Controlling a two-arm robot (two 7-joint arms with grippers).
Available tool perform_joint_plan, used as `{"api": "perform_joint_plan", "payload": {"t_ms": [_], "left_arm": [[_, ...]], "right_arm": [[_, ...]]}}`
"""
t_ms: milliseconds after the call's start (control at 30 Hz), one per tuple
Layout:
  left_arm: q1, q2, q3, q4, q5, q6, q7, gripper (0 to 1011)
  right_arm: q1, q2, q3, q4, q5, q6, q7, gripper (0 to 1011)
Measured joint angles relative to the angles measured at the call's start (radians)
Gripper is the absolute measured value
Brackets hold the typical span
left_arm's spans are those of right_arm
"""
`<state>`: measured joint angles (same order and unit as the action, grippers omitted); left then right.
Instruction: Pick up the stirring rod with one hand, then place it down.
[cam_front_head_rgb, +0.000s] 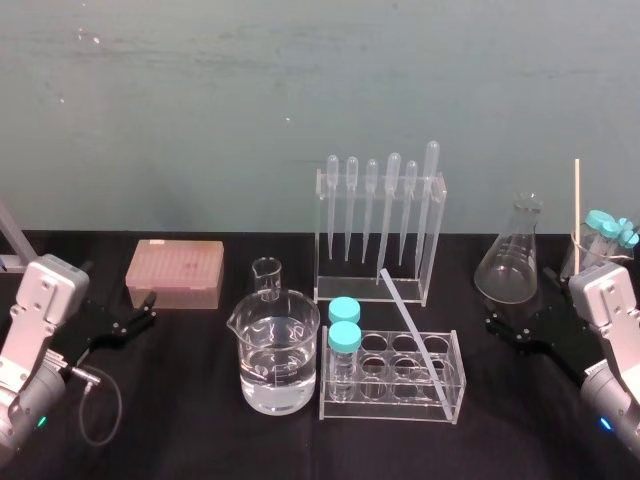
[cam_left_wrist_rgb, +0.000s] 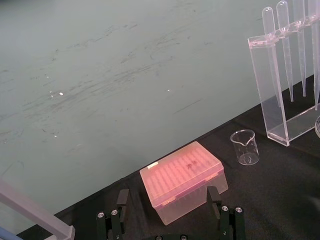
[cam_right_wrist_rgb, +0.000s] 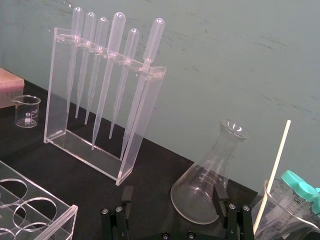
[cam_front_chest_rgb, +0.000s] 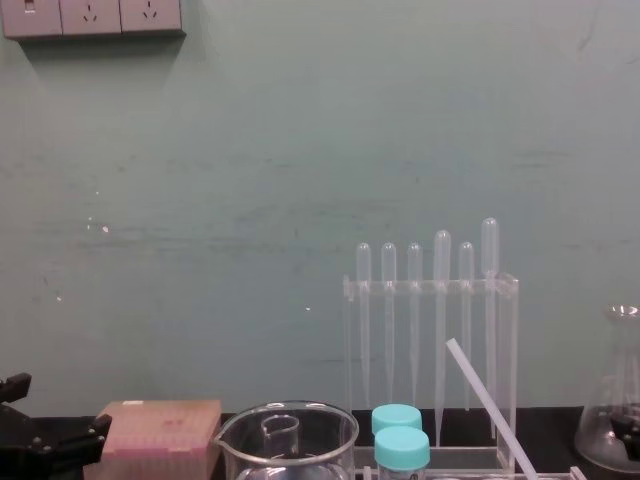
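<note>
- stirring rod (cam_front_head_rgb: 411, 327): translucent white, smooth, plastic-looking.
- tabletop (cam_front_head_rgb: 180, 410): matt black, cloth-like.
- beaker (cam_front_head_rgb: 278, 365) and flask (cam_front_head_rgb: 510, 265): clear glossy glass.
- pipette rack (cam_front_head_rgb: 350, 290): clear glossy acrylic.
- tip box (cam_front_head_rgb: 175, 272): frosted pink plastic, matt.
- tube caps (cam_front_head_rgb: 344, 310): smooth teal plastic.

Place: I read this as a laboratory, a wet-chemistry bench setup.
Glassware: a beaker (cam_front_head_rgb: 279, 365) of clear liquid, a small beaker (cam_front_head_rgb: 266, 277) and a conical flask (cam_front_head_rgb: 510, 265) stand on the black desk (cam_front_head_rgb: 190, 410).
Pipettes: six bulb-topped pipettes (cam_front_head_rgb: 371, 205) hang in a clear stand (cam_front_head_rgb: 370, 290).
Tubes: I see a clear tube rack (cam_front_head_rgb: 390, 410) with two teal-capped tubes (cam_front_head_rgb: 344, 337), and the stirring rod (cam_front_head_rgb: 412, 335) leaning across it.
Consumables: a pink lidded box (cam_front_head_rgb: 175, 272).
Room: a plain pale green wall (cam_front_head_rgb: 200, 100) with sockets (cam_front_chest_rgb: 92, 16).
</note>
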<state>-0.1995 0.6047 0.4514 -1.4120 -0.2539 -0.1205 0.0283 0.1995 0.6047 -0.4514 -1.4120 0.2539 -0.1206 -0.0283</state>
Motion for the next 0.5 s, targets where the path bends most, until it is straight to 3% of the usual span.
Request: {"api": "perform_joint_plan", "payload": {"t_ms": [233, 500], "left_arm": [[0.000, 0.000, 0.000, 0.000, 0.000, 0.000, 0.000, 1000], [0.000, 0.000, 0.000, 0.000, 0.000, 0.000, 0.000, 1000]], "right_arm": [[-0.003, -0.003, 0.008, -0.001, -0.007, -0.007, -0.003, 1003], [-0.047, -0.013, 0.049, -0.059, -0.100, -0.181, -0.076, 1003]]}}
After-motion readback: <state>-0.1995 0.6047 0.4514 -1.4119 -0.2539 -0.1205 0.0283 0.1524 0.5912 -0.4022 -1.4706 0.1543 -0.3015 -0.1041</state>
